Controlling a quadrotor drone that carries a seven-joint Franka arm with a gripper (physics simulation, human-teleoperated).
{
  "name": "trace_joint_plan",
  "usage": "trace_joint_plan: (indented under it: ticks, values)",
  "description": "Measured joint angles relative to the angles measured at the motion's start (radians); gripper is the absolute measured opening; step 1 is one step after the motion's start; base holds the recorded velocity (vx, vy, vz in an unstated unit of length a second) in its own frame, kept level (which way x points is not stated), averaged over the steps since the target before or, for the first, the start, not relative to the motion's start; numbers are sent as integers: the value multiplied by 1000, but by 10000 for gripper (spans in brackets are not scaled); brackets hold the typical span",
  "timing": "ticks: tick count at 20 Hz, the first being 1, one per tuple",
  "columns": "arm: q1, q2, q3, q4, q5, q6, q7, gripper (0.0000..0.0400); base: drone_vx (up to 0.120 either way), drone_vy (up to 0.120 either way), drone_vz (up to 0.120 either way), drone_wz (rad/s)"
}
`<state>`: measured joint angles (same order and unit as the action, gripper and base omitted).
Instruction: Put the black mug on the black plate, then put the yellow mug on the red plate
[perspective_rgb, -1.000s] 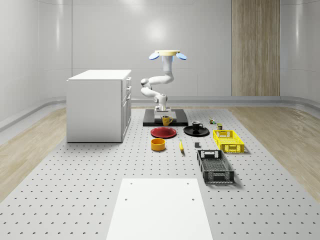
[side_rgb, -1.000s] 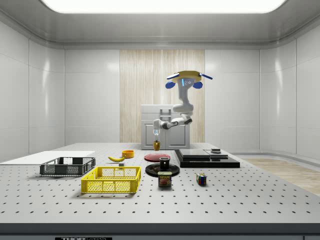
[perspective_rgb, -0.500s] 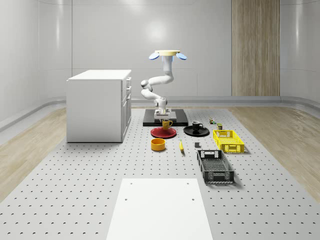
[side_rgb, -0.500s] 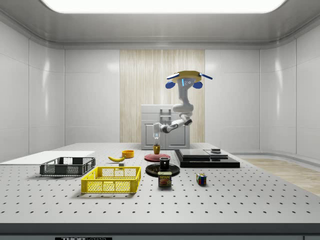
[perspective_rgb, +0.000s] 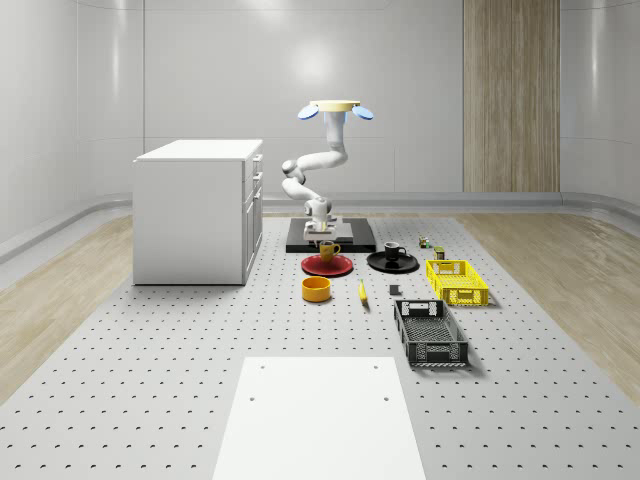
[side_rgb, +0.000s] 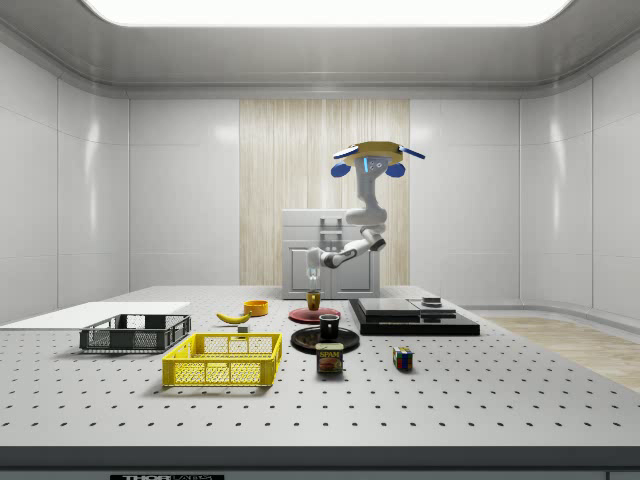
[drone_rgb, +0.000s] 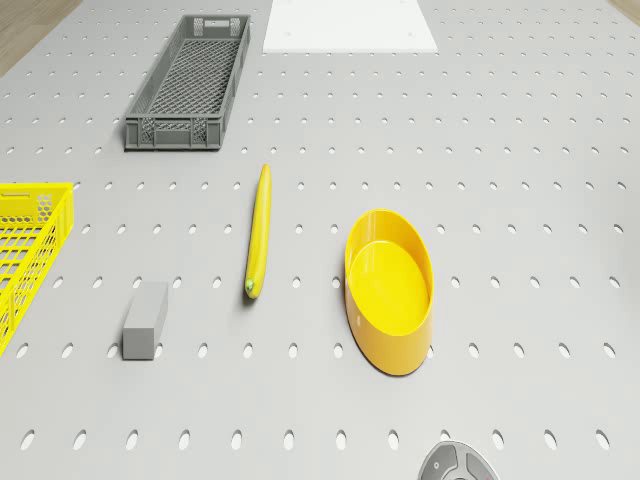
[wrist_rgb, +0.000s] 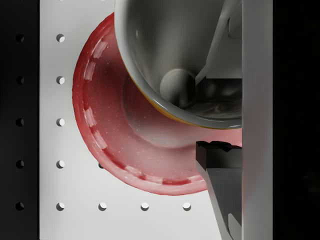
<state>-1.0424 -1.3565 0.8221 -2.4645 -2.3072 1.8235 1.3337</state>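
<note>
While the drone (perspective_rgb: 336, 106) hovers above the dark base slab, its end effector (perspective_rgb: 325, 240) has opened around the rim of the glossy yellow mug (perspective_rgb: 328, 250), letting it go at the round red plate (perspective_rgb: 327, 265).

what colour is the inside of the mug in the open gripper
Grey inside the yellow mug, seen best in the wrist view.

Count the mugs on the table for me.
2. The black mug stands on the black plate. The yellow mug is released at the red plate, between the tool's open fingers, below the hovering drone.
</note>
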Motion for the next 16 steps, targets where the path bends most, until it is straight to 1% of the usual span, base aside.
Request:
trace_joint_plan:
  ticks: [4, 5, 6, 7, 9, 12, 16]
  values:
    - [1, 6, -7, 16, -7, 9, -9, 110, 0, 0, 0, 0]
    - [1, 8, -9, 20, -8, 11, -11, 174, 0, 0, 0, 0]
    - [1, 9, -11, 23, -10, 12, -12, 224, 0, 0, 0, 0]
    - [2, 10, -11, 23, -10, 12, -13, 263, 0, 0, 0, 0]
    - [6, 7, -6, 16, -6, 7, -15, 317, 0, 0, 0, 0]
    - [15, -1, 10, -5, 8, -7, -15, 361, 0, 0, 0, 0]
    - [26, -12, 31, -33, 28, -25, -15, 386, 0, 0, 0, 0]
